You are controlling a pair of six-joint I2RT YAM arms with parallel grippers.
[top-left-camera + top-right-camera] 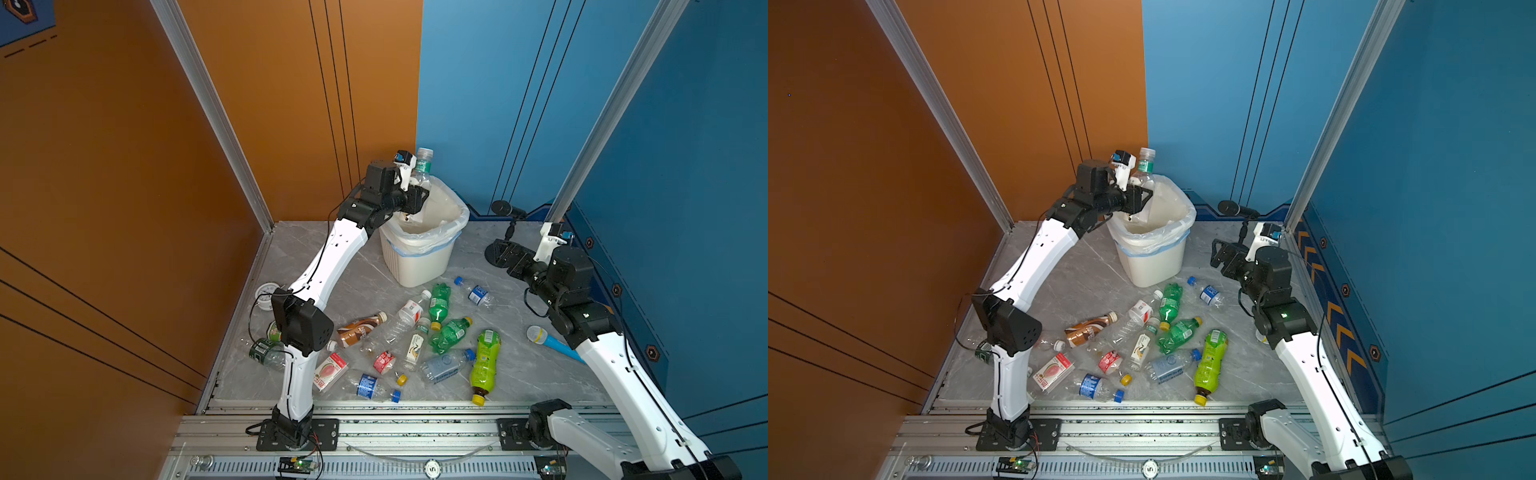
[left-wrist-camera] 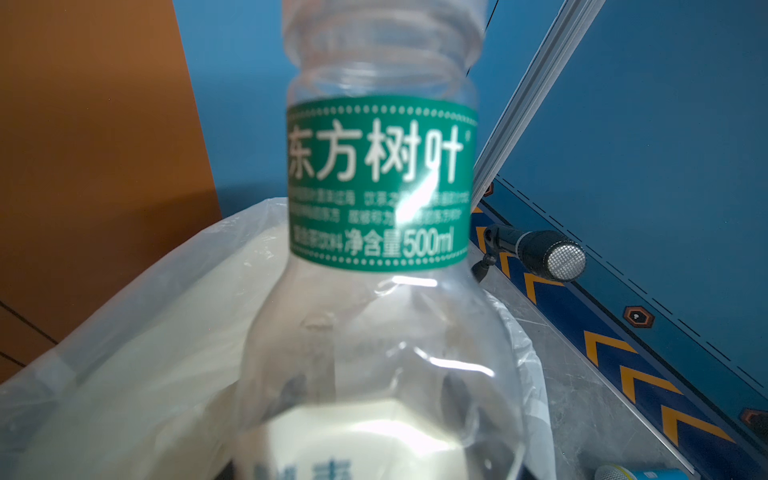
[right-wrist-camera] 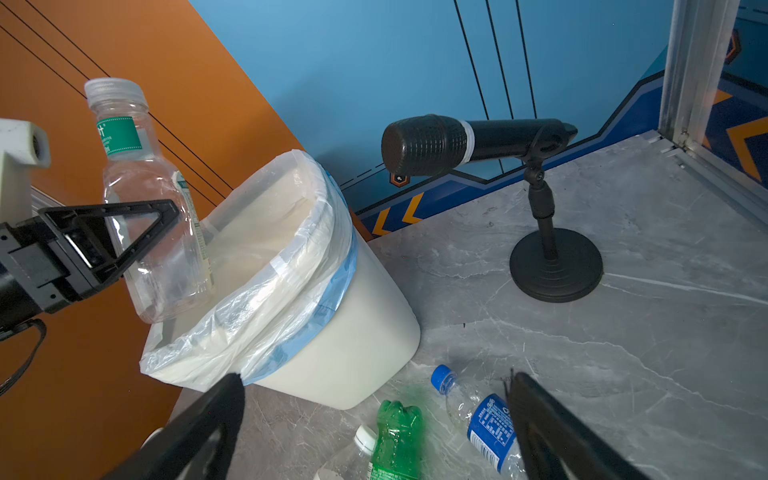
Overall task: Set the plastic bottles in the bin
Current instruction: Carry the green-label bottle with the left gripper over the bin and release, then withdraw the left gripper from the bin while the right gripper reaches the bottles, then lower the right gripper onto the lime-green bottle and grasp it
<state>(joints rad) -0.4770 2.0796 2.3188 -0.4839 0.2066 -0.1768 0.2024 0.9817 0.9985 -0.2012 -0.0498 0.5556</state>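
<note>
My left gripper [image 3: 164,230] clamps a clear bottle [image 3: 124,137] upright over the open mouth of the bin [image 3: 365,332], which I judge ready for release, while my right gripper [image 3: 374,376] hangs with fingers spread.

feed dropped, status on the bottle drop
Left gripper shut on green-label bottle, upright over bin. Right gripper open, hovering aside. Nothing blocking bin mouth.

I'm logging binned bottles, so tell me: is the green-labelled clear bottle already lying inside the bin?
No, the green-labelled bottle stands upright in the left gripper, its cap well above the rim of the bin.
</note>
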